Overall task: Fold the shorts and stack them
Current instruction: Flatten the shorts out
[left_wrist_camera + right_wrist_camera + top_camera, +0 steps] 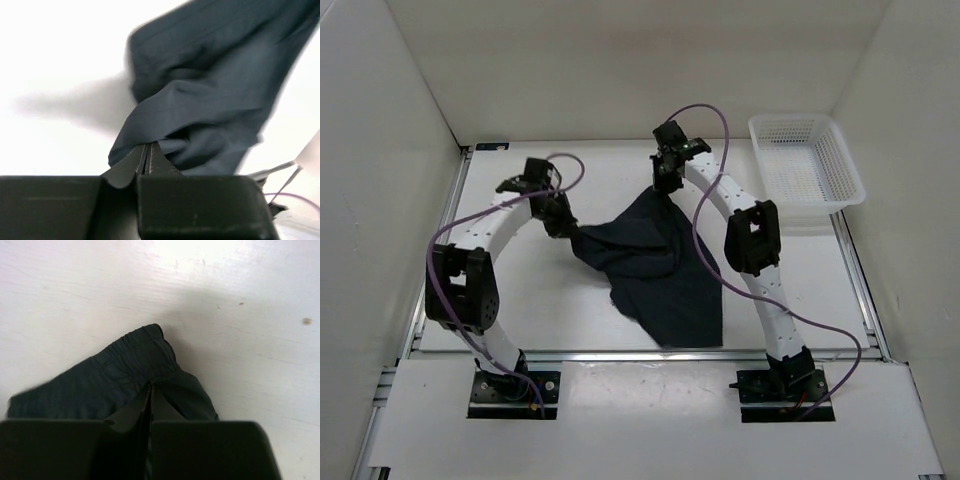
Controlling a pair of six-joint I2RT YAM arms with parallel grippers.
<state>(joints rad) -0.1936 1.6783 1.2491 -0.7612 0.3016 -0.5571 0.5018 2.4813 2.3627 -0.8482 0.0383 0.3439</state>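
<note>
The dark navy shorts [655, 265] hang stretched over the middle of the table, lifted at two corners, with the lower part trailing toward the front edge. My left gripper [563, 227] is shut on the left corner of the shorts; in the left wrist view [146, 146] the fabric [210, 85] bunches out from the closed tips. My right gripper [665, 178] is shut on the far corner at the waistband; the right wrist view [151, 387] shows the gathered waistband [135, 352] pinched between the tips.
A white plastic basket [807, 170] stands at the back right of the table. White walls enclose the table on three sides. A purple cable [705, 215] loops beside the right arm above the shorts.
</note>
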